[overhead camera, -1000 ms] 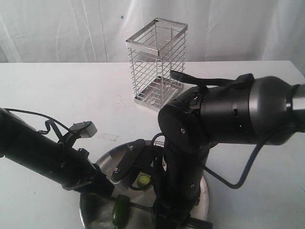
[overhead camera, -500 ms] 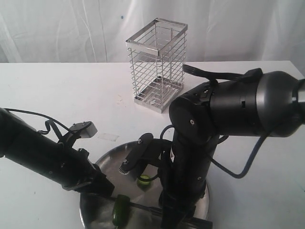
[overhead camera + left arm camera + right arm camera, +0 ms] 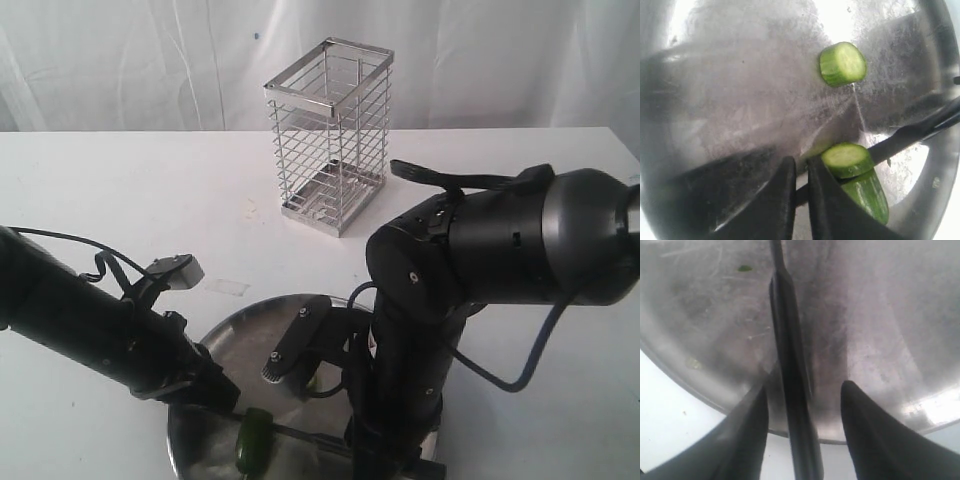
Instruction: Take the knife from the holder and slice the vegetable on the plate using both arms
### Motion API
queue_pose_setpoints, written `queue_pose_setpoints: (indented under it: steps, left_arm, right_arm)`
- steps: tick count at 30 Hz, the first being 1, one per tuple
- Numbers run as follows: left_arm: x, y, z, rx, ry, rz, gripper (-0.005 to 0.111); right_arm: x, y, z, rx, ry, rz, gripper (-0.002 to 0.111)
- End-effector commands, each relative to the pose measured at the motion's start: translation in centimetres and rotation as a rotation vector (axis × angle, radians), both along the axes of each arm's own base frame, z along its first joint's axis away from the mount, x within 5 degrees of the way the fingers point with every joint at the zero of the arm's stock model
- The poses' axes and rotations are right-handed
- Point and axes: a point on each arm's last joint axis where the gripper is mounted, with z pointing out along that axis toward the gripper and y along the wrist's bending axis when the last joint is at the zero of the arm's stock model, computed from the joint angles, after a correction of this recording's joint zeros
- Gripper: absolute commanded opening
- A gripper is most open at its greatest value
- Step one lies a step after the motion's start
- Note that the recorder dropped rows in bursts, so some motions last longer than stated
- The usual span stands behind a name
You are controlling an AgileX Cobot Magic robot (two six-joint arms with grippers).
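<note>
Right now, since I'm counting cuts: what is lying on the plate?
On the plate: one loose slice, a second slice against the vegetable, and the knife behind them. The left jaws cover the vegetable's other end and the plate beneath.

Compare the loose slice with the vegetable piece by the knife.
The loose slice lies alone on the bare plate; the vegetable touches the knife. The slice is a short round; the vegetable is longer. Both are green with pale cut faces.
</note>
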Motion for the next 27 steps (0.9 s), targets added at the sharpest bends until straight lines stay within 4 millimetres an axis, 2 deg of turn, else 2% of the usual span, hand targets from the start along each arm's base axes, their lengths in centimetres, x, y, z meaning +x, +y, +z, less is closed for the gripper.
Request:
queue_pose_setpoints:
  steps: [1, 3, 20, 27]
  left_arm:
    - [-0.4, -0.2, 0.1, -0.006, 0.006, -0.016, 0.016]
    - [-0.4, -0.2, 0.1, -0.006, 0.006, -0.016, 0.016]
    - [-0.4, -0.2, 0.1, -0.006, 0.006, -0.016, 0.016]
    - [-0.4, -0.2, 0.7, -0.016, -0.012, -0.018, 0.016]
  right_arm:
    - [0.2, 0.0, -0.1, 0.010, -0.017, 0.010, 0.037]
    - [0.2, 0.0, -0.2, 0.006, -0.014, 0.010, 0.031]
    - [0.4, 0.1, -1.3, -0.013, 0.001, 0.011, 0.030]
    - [0.4, 0.1, -1.3, -0.014, 0.002, 0.007, 0.006]
